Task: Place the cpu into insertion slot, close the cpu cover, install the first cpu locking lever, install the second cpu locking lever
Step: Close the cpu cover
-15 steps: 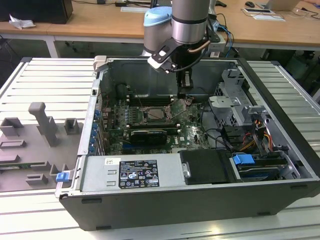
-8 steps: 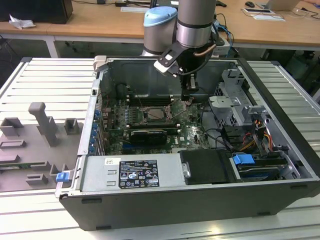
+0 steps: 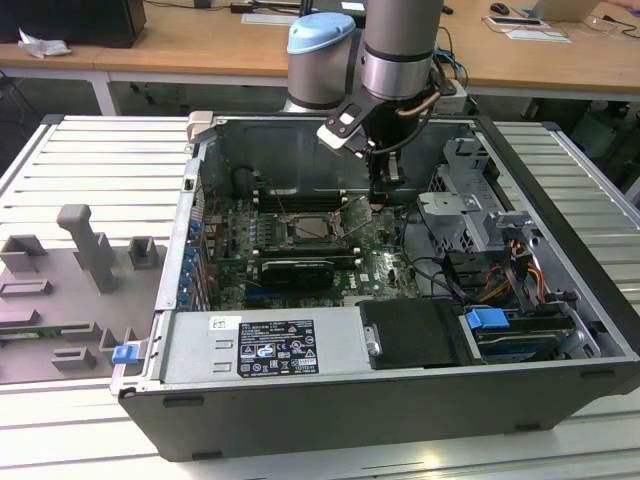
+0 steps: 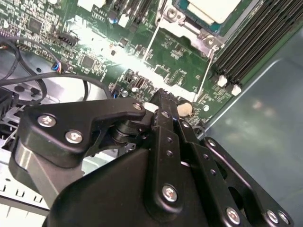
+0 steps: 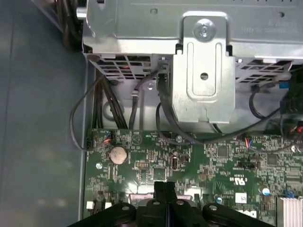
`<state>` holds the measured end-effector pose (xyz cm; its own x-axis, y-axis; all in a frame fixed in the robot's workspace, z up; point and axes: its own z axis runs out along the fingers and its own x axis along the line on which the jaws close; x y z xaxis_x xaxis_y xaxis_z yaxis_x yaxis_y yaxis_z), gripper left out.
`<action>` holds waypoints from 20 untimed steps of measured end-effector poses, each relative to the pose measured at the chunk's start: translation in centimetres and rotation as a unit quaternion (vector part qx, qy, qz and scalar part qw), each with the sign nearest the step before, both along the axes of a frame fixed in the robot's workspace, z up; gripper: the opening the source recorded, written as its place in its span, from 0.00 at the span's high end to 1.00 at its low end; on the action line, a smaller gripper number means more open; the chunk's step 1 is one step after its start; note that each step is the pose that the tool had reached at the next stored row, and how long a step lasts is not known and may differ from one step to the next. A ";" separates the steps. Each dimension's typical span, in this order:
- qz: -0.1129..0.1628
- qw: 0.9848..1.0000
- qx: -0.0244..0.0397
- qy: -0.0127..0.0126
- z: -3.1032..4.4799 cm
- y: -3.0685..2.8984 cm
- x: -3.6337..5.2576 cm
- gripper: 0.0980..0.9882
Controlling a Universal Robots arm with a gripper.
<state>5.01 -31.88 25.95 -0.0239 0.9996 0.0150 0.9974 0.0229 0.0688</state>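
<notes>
Black gripper linkage looms closest in the second wrist view, its jaws pressed together with nothing visible between them and the tip low over the green motherboard. Beyond it the cpu lies seated in its socket, pale top showing through the cpu cover, which appears folded down. A thin wire locking lever runs from the socket toward the tip, suggesting jaws closed to push rather than grasp. In the exterior view the socket lies at eight o'clock from the gripper, inside the open computer case on the slatted tabletop.
</notes>
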 end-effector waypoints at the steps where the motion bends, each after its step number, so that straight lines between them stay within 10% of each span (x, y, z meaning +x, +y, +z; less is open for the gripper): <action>1: 0.000 1.000 0.000 0.000 -0.02 0.00 0.16 0.99; 11: 0.000 1.000 0.000 0.005 -0.95 0.01 1.30 0.99; 16: 0.000 1.000 0.000 0.020 -1.20 0.00 1.33 0.99; 20: 0.000 1.000 0.001 0.023 -1.18 0.01 1.33 0.99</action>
